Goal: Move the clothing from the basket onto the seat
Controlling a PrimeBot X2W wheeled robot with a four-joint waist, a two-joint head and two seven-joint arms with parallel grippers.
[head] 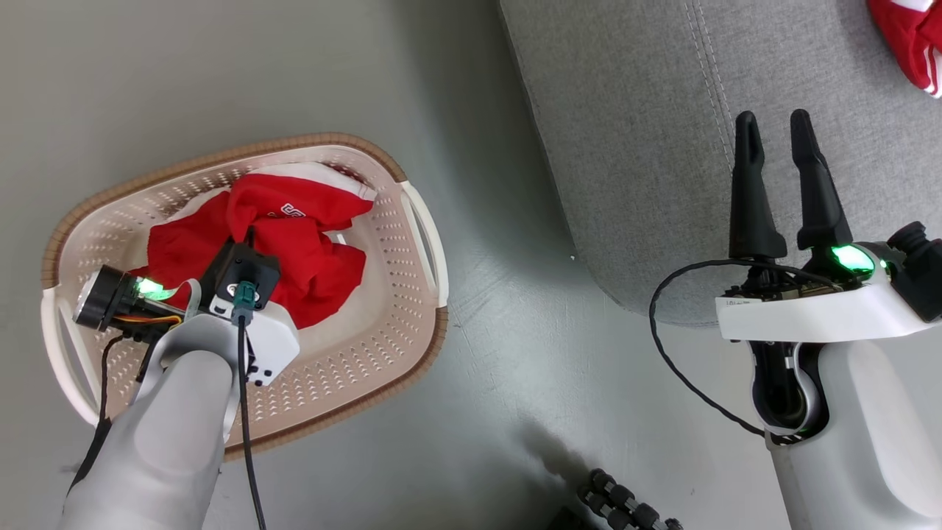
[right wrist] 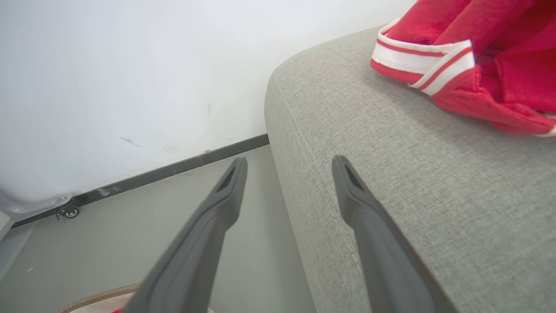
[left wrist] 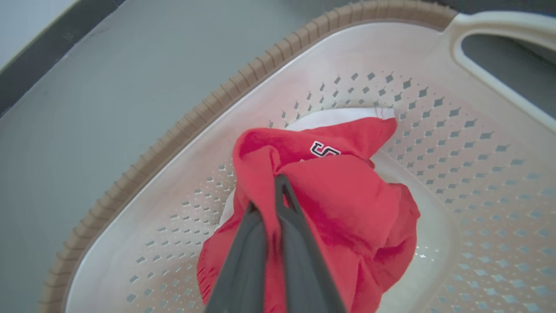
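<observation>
A crumpled red garment with dark lettering point(head: 294, 235) point(left wrist: 347, 204) lies in the cream basket point(head: 383, 353) point(left wrist: 434, 104) on the floor at the left. My left gripper point(head: 246, 243) point(left wrist: 267, 195) reaches down into the basket and is shut on a fold of this garment. A second red garment with white stripe trim point(head: 909, 37) point(right wrist: 469, 65) rests on the grey seat point(head: 647, 147) point(right wrist: 434, 182) at the upper right. My right gripper point(head: 773, 125) point(right wrist: 289, 167) hovers open over the seat's near edge, holding nothing.
Grey floor point(head: 515, 309) separates the basket from the seat. A dark ribbed object point(head: 625, 504) lies on the floor at the bottom edge. In the right wrist view a white wall point(right wrist: 130, 65) with a dark baseboard stands behind the seat.
</observation>
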